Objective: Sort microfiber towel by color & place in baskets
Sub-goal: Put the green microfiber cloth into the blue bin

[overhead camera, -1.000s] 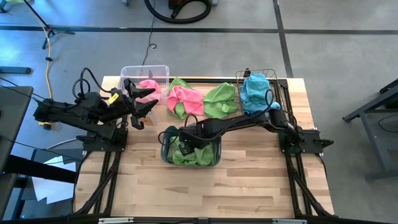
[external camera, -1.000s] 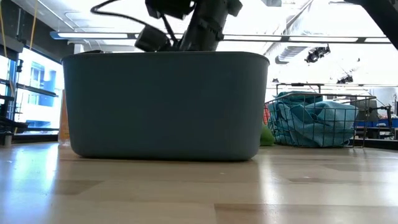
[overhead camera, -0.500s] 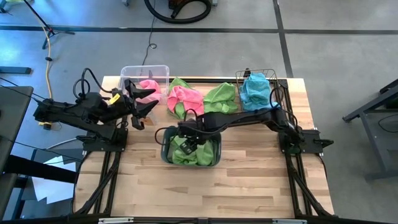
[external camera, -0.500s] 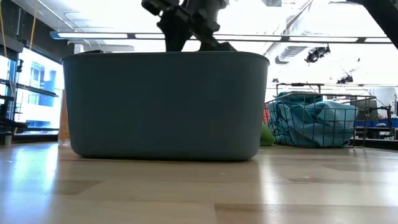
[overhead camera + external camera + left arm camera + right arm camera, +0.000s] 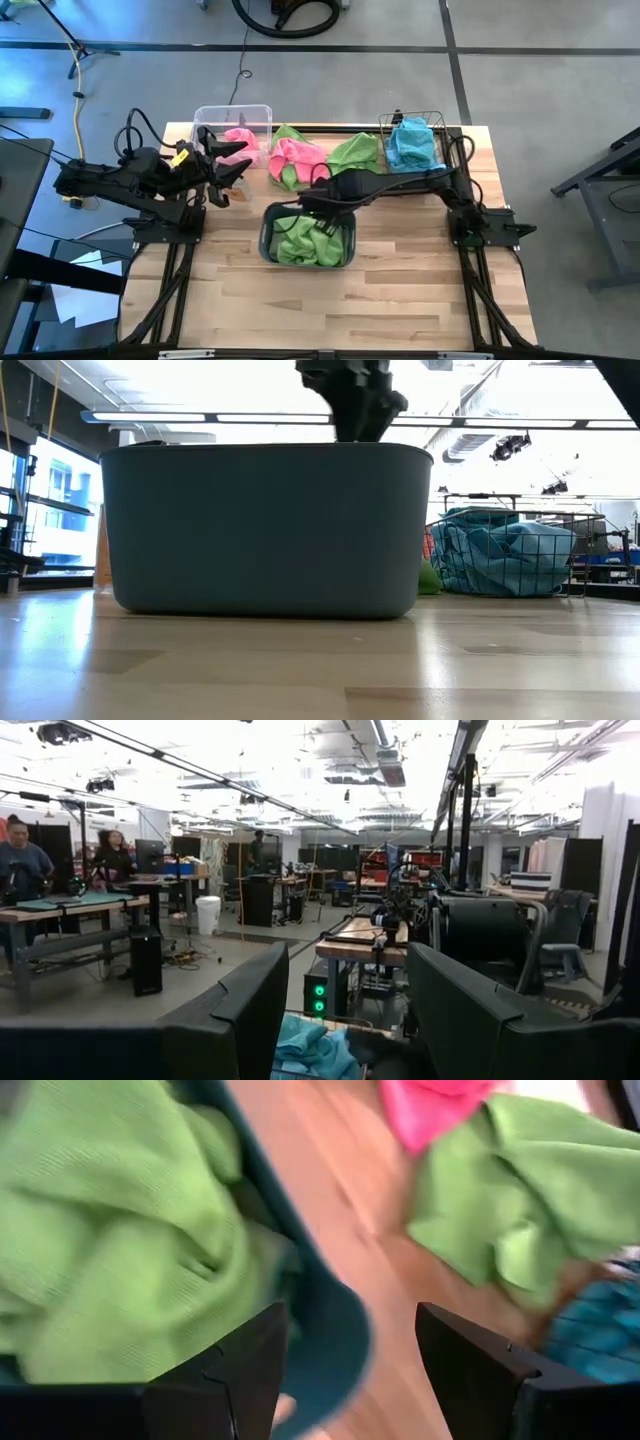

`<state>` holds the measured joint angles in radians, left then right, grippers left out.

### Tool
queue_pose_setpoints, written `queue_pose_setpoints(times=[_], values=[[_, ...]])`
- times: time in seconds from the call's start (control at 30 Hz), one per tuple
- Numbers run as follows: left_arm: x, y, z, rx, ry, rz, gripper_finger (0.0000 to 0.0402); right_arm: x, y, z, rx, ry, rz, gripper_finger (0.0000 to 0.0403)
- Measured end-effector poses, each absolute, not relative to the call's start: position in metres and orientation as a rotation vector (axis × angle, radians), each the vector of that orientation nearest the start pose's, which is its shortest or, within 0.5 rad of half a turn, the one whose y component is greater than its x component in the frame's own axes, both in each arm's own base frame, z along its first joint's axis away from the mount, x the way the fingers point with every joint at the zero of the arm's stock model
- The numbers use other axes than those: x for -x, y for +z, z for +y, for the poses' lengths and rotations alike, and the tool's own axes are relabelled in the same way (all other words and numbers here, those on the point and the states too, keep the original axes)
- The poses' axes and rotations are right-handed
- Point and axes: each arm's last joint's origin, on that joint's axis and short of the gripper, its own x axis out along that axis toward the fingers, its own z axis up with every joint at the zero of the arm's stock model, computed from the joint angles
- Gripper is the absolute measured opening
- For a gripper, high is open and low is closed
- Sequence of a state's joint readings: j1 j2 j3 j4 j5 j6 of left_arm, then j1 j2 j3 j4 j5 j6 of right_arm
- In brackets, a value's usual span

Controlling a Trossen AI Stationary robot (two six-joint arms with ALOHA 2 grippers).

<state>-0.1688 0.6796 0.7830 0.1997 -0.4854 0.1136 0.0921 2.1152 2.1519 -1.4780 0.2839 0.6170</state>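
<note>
Two green towels (image 5: 355, 158) left on desk; right gripper (image 5: 312, 198), fingers wide and empty over grey-blue tub (image 5: 268, 243), next grabs one; left gripper (image 5: 235, 160) wide, idle.

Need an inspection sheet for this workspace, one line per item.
Surface: wooden table, bare at the front.
Job's things: grey-blue tub holds green towels; clear bin holds a pink towel; wire basket holds blue towels; pink and green towels loose between the bins.
Clutter: small brown object in front of the clear bin.
Grippers: right gripper open, empty, over the tub's far rim; left gripper open, empty, beside the clear bin.
Cables: yellow cable on the floor.
Surroundings: workshop, people at benches.
</note>
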Motion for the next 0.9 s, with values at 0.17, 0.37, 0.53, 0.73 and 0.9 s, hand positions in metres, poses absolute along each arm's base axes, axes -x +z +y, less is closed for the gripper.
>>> queue_pose_setpoints(times=[0.17,0.37,0.53,0.73,0.9], values=[[-0.141,0.382,-0.010,-0.007,0.329,-0.272,0.0193,-0.381,0.312,0.021,-0.215,-0.617,1.321,0.0220],[-0.141,0.382,-0.010,-0.002,0.357,-0.268,0.0193,-0.326,0.309,0.015,-0.315,-0.669,1.244,0.0220],[-0.141,0.382,-0.009,0.004,0.394,-0.264,0.0193,-0.270,0.300,0.013,-0.471,-0.692,1.132,0.0220],[-0.141,0.382,-0.009,0.031,0.393,-0.270,0.0193,-0.220,0.304,0.011,-0.606,-0.636,0.910,0.0220],[-0.141,0.382,-0.009,0.078,0.387,-0.279,0.0193,-0.212,0.315,0.008,-0.548,-0.465,0.623,0.0220]])
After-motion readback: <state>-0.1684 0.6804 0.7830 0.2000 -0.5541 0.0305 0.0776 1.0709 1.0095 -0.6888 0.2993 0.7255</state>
